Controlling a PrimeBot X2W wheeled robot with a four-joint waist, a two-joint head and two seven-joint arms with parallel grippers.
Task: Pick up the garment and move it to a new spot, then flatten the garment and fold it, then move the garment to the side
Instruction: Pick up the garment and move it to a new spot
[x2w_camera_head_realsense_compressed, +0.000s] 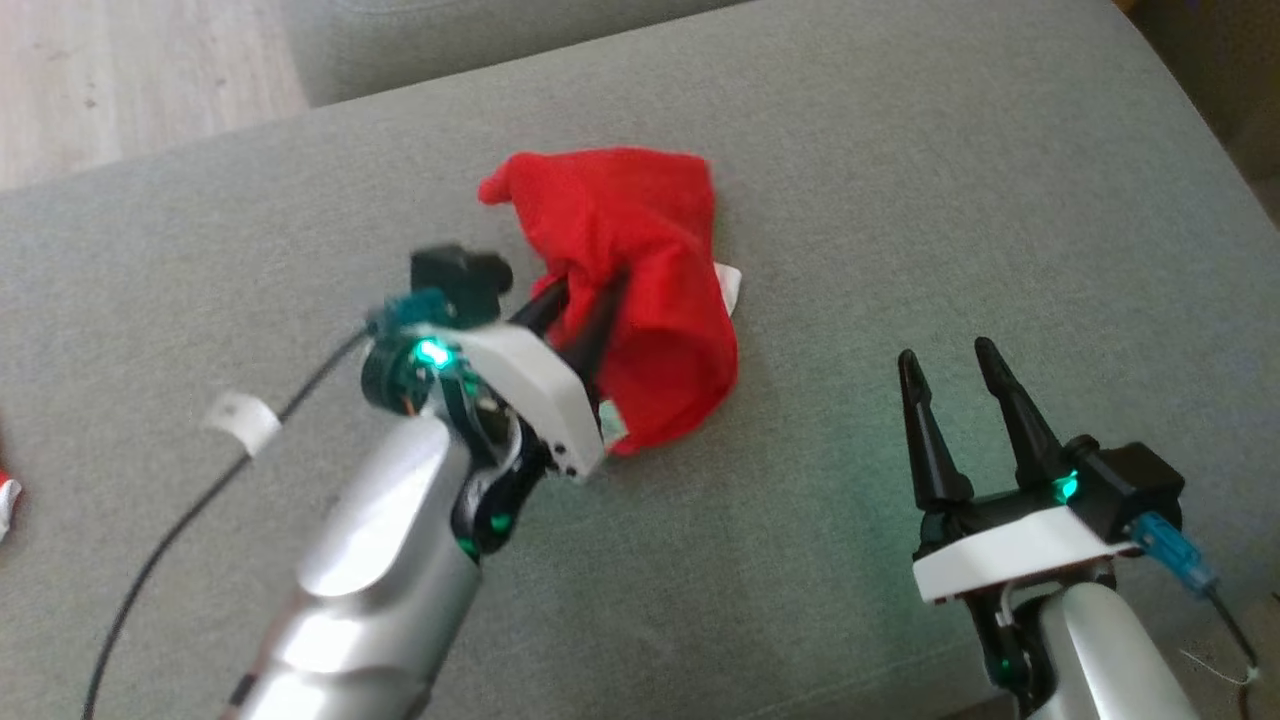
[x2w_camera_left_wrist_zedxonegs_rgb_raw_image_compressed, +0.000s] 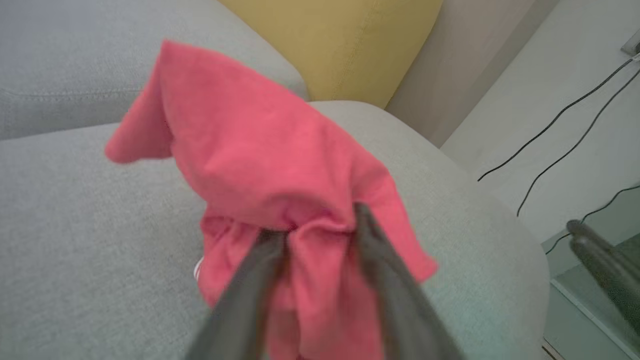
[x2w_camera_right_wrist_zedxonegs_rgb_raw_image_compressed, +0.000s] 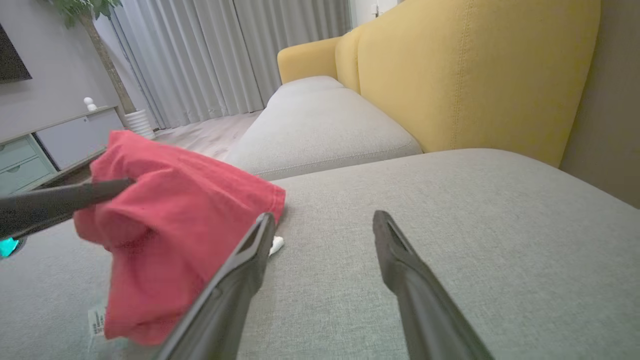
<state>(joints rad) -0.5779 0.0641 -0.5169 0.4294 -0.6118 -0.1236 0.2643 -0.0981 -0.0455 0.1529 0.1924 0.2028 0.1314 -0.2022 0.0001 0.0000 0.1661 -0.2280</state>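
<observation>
A home living room: grey-and-yellow sofa (x2w_camera_right_wrist_zedxonegs_rgb_raw_image_compressed: 475, 100), long grey curtains (x2w_camera_right_wrist_zedxonegs_rgb_raw_image_compressed: 200, 55), potted plant (x2w_camera_right_wrist_zedxonegs_rgb_raw_image_compressed: 90, 12), low drawer cabinet (x2w_camera_right_wrist_zedxonegs_rgb_raw_image_compressed: 55, 142).

Soft, even daylight falls on the grey cushion (x2w_camera_head_realsense_compressed: 900, 150) with only faint shadows, and green wrist lamps tint it beside the right gripper (x2w_camera_head_realsense_compressed: 945, 352). The left gripper (x2w_camera_head_realsense_compressed: 590, 292) is smeared by motion blur in the head view. In its wrist view the garment (x2w_camera_left_wrist_zedxonegs_rgb_raw_image_compressed: 260, 150) looks washed-out pink and the fingers (x2w_camera_left_wrist_zedxonegs_rgb_raw_image_compressed: 240, 300) are out of focus
</observation>
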